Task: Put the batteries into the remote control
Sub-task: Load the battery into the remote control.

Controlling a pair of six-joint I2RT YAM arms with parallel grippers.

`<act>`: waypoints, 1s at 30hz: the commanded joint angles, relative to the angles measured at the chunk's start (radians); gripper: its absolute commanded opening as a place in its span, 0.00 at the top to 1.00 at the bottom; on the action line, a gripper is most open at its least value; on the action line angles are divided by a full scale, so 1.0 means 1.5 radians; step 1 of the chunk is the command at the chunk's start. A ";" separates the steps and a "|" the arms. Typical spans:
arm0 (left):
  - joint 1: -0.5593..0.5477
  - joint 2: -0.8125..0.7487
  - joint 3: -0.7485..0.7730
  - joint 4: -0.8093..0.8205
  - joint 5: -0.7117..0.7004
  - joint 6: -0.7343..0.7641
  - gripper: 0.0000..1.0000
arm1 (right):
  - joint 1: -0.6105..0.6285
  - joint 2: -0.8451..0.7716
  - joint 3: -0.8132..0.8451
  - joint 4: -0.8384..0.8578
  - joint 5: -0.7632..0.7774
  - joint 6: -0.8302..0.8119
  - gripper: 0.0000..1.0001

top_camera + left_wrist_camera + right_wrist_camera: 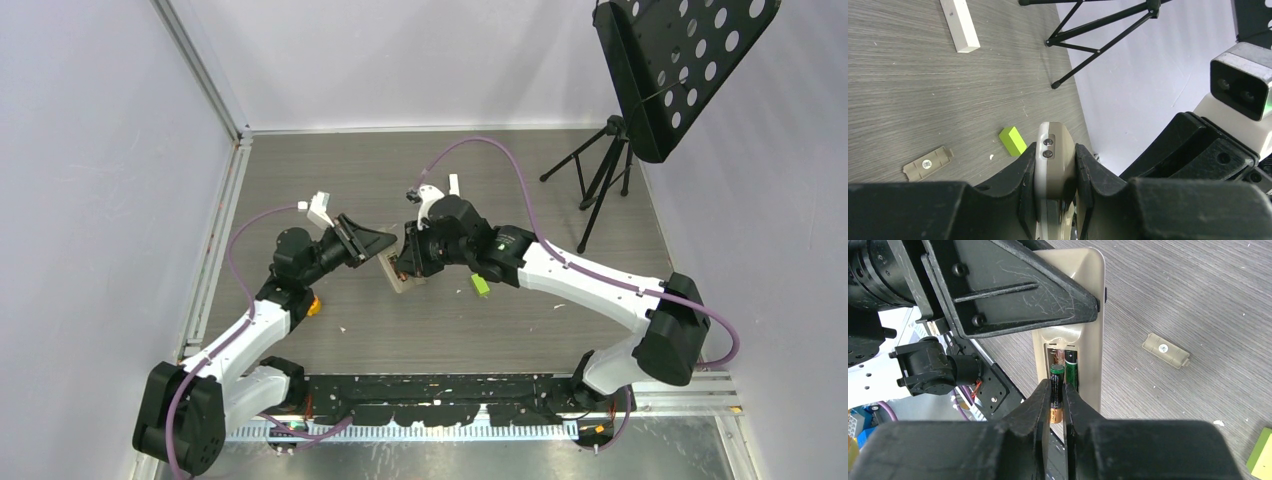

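Right claw [1057,390] pinches battery [1057,372] inside remote [1093,315] | left claw [1055,152] clamps its flat faces | cover [1166,350] lies well apart

The remote control [1093,315] sits between the left tool's [1055,152] fingers, above the surface [450,330]. In its compartment [1060,347] one battery [1072,371] lies seated. Beside it, a second battery [1056,376] sits between the right tool's [1056,387] fingers. The battery cover [1166,350] and a block [1260,454] lie on the surface, apart from the remote.
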 commanded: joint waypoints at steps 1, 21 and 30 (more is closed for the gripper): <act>0.002 -0.005 0.004 0.058 0.010 -0.031 1.00 | 0.010 0.005 0.036 0.003 -0.005 -0.020 0.81; 0.002 0.006 0.005 0.077 -0.001 -0.124 1.00 | 0.015 -0.019 0.057 0.016 0.067 0.026 0.58; 0.002 -0.049 -0.024 0.105 -0.067 -0.251 1.00 | 0.015 -0.117 0.006 0.180 0.067 0.120 0.45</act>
